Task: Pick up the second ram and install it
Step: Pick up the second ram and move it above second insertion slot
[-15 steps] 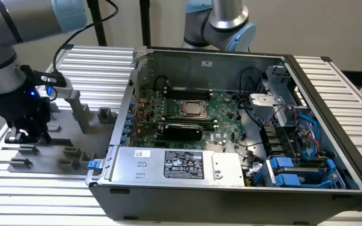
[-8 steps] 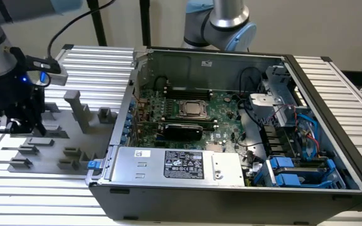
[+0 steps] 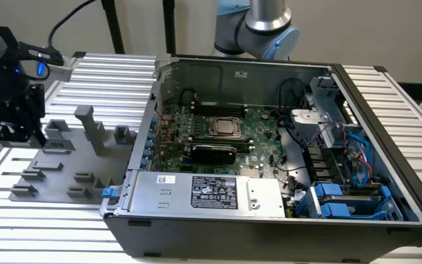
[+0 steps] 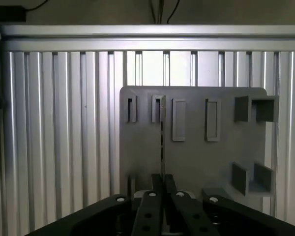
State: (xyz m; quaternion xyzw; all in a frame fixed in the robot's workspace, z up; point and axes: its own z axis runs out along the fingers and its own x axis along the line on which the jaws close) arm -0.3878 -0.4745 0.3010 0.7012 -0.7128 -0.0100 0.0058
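Observation:
My gripper [image 3: 19, 136] hangs over the exterior view's left end of the grey holder plate [image 3: 53, 176], outside the open computer case [image 3: 152, 104]. In the wrist view its two black fingers [image 4: 152, 189] stand almost together, and a thin dark strip [image 4: 162, 140] runs out from between them, edge-on. That strip is the second ram; its far end appears over a slot in the holder plate [image 4: 201, 157]. The stick is lifted clear of the plate. The motherboard's silver processor socket [image 3: 226, 127] and the long memory slots [image 3: 222, 109] lie inside the case.
A tall grey post [image 3: 94, 129] and several small holder blocks rise from the plate near the gripper. The case's left wall stands between the plate and the motherboard. A black expansion card [image 3: 211, 151] and the power supply [image 3: 204, 190] sit in front of the socket. Ribbed aluminium table [image 3: 42, 236] surrounds all.

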